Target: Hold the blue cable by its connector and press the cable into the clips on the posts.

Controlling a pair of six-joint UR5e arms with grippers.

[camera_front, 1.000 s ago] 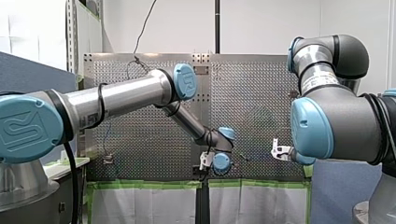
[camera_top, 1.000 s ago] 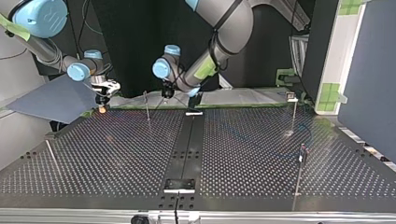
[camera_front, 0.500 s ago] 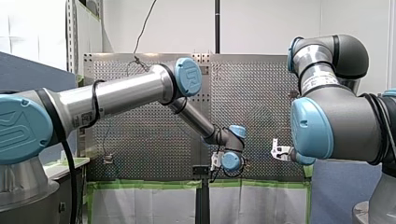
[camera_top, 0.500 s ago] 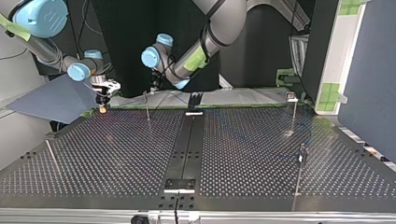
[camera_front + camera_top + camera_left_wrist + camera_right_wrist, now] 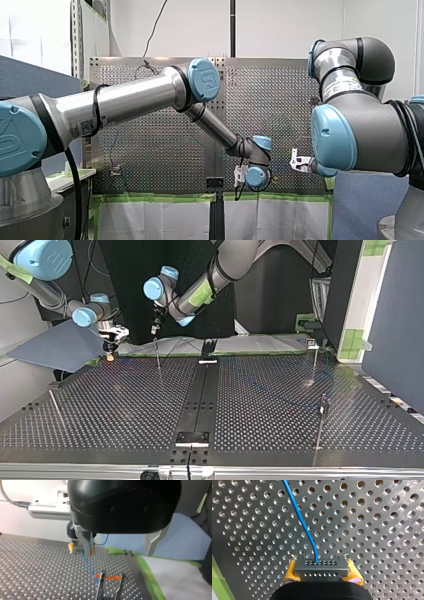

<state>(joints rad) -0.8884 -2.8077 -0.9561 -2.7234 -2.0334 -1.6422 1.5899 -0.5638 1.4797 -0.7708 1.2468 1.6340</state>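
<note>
Trailing from connector (image 5: 321, 567), cable (image 5: 304, 527) perhaps reaches clip (image 5: 110, 577).

Perforated metal table (image 5: 125, 400), holes all over. Dark strip (image 5: 200, 390) right down the middle in the top view, small pale plate (image 5: 191, 438) at its near end. Skinny posts bolted upright: far left post (image 5: 157, 355), far right post (image 5: 314, 362), near right post (image 5: 320, 425). Another thin rod (image 5: 56, 409) at the near left. Green tape (image 5: 260, 353) along the far edge.
</note>
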